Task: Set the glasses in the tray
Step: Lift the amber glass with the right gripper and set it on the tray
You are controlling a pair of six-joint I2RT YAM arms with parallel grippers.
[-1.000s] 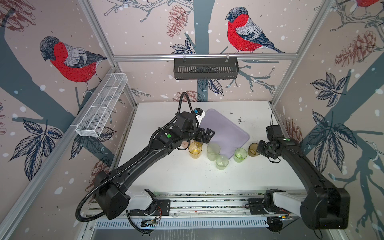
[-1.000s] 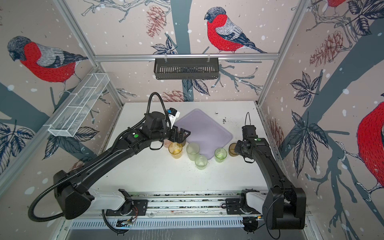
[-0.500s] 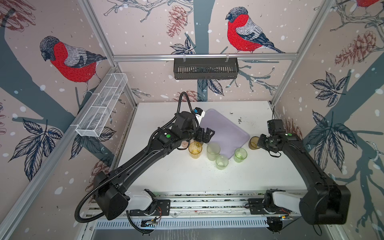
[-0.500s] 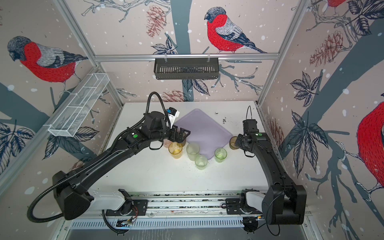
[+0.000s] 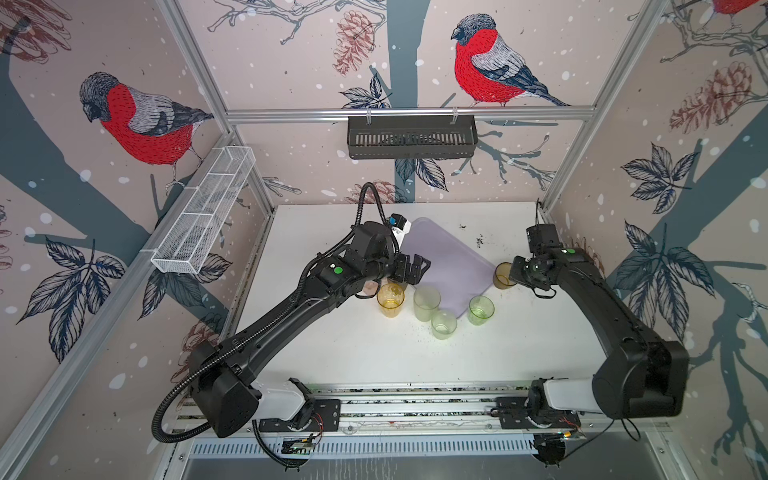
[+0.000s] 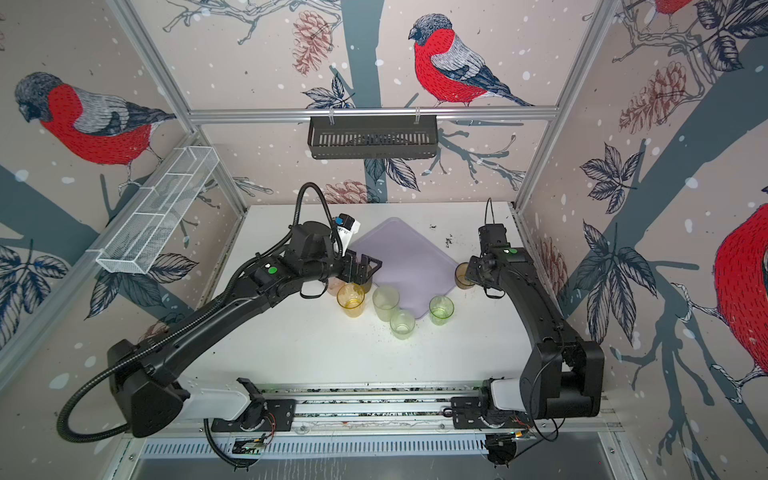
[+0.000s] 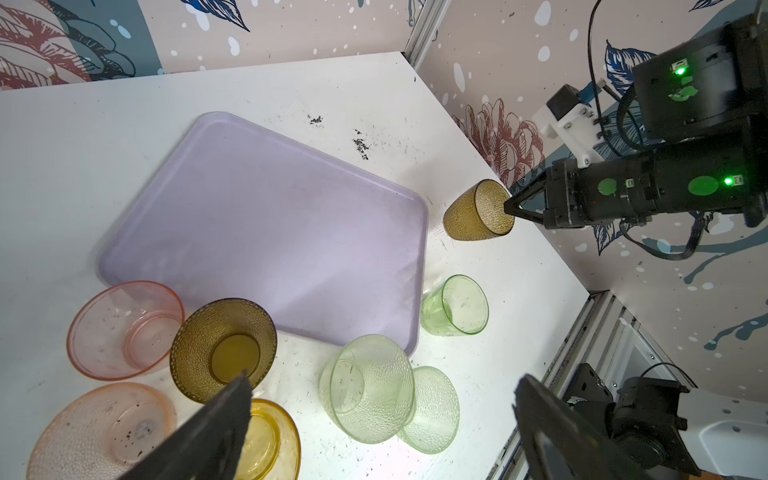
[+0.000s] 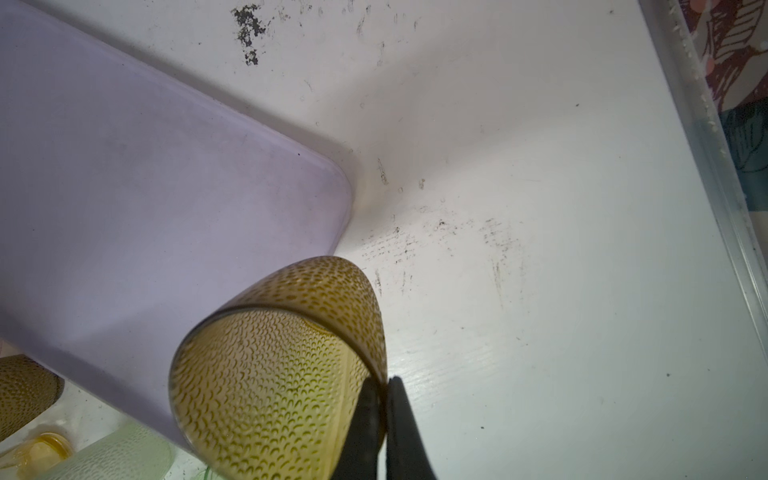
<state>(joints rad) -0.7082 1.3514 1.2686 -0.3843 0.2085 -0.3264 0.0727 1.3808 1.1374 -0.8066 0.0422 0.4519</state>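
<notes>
tray (image 5: 453, 259): lilac, flat | glasses (image 7: 368, 388): eight, upright, all outside tray | brown glass (image 5: 502, 277): apart, at tray's right corner

White table (image 5: 374, 357), dark crumbs (image 5: 480, 240) near the back. Lilac tray (image 5: 453, 257) lies flat on it, skewed. Just off its near edges stand two pink glasses (image 7: 124, 330) (image 7: 102, 430), brown glass (image 7: 224, 349), amber-yellow glass (image 5: 390, 300), two frosted glasses (image 5: 427, 303) (image 5: 444, 325), green glass (image 5: 481, 309); second brown glass (image 5: 502, 276) by the right corner.

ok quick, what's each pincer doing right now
Left pincer: open, holding nothing.
Right pincer: closed on the rim of a brown glass.
</notes>
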